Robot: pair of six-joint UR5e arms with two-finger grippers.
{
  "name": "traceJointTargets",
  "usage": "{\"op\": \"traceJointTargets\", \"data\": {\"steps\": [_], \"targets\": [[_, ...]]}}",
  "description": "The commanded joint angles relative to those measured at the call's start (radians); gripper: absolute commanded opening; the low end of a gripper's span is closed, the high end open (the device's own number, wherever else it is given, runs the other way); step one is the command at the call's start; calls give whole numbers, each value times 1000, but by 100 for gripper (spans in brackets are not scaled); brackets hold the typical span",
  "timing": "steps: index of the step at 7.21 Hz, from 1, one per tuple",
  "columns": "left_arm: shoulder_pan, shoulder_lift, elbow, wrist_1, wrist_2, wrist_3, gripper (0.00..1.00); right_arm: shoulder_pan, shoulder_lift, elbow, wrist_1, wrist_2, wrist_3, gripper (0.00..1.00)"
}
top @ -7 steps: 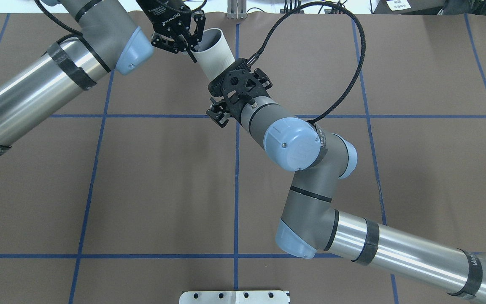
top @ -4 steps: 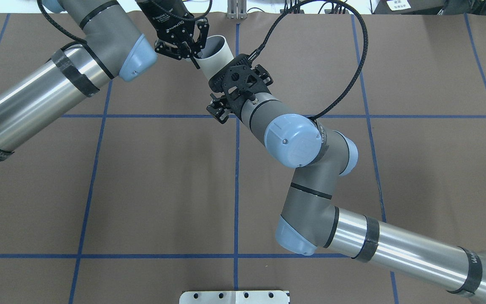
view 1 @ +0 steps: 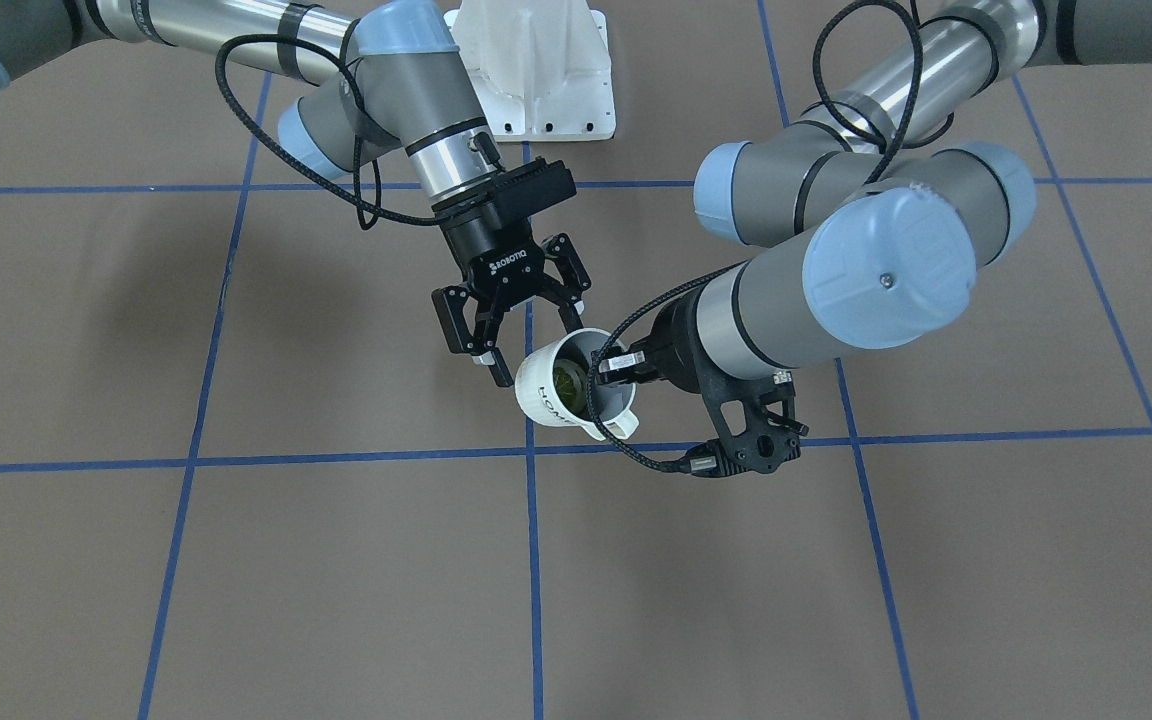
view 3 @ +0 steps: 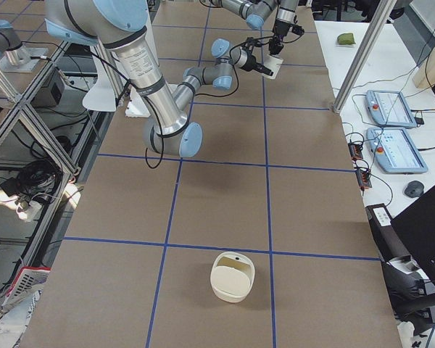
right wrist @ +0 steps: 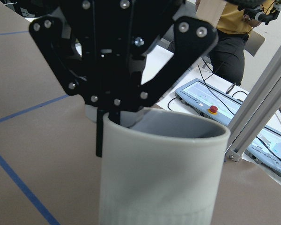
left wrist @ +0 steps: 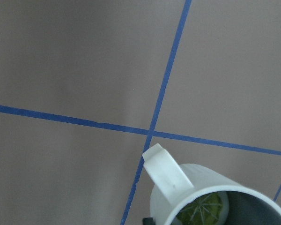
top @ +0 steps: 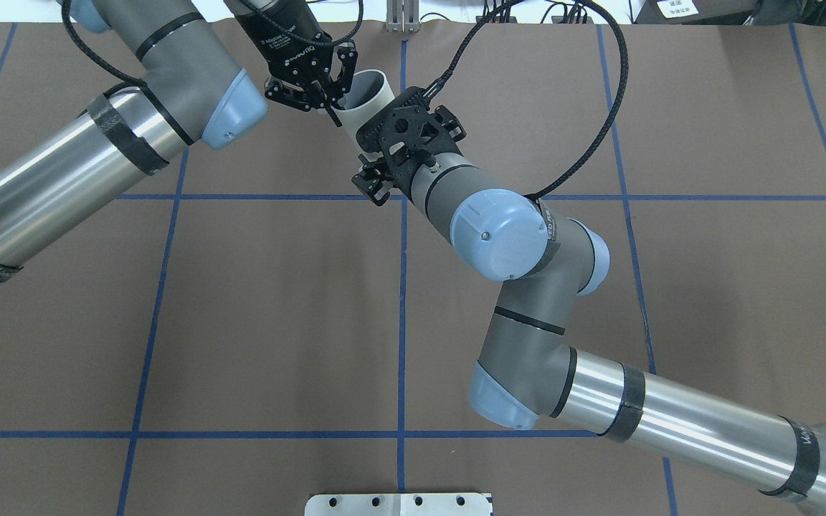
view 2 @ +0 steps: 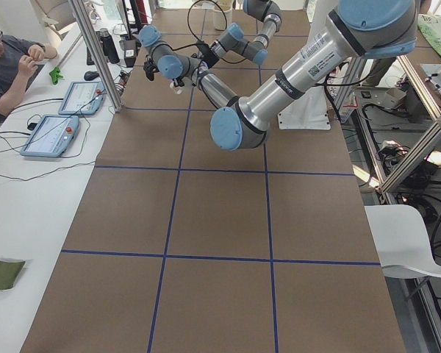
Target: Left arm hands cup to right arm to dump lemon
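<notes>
Right fingers [view 1: 456, 322] nearer cup [view 1: 544, 395], spread wide | left fingers [right wrist: 99, 133] pinch rim | lemon [left wrist: 203, 208] inside, part-hidden

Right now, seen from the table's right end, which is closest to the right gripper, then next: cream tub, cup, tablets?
1. The cup, right at the right gripper, over the table's far end.
2. The tablets, on the side bench at that view's right.
3. The cream tub, on the table's near end, farthest.

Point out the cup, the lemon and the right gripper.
cup [view 1: 541, 394], front-facing view, on its lettered white side.
lemon [view 1: 567, 379], front-facing view, on the part visible inside the cup.
right gripper [view 1: 528, 340], front-facing view, midway between its open fingertips.
</notes>
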Motion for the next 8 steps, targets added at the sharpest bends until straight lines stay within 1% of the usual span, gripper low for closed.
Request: {"op": "traceJointTargets", "data": {"steps": [1, 4, 6, 8], "targets": [[5, 0, -7, 0, 0, -1, 0, -1, 1, -2, 1, 1, 0, 100], [11, 2, -23, 0, -2, -3, 0, 0, 1, -1, 1, 1, 0, 100], [16, 26, -58, 2, -2, -3, 0, -1, 1, -2, 1, 1, 0, 100], [24, 29, -69, 2, -2, -3, 0, 0, 1, -2, 1, 1, 0, 100]]}}
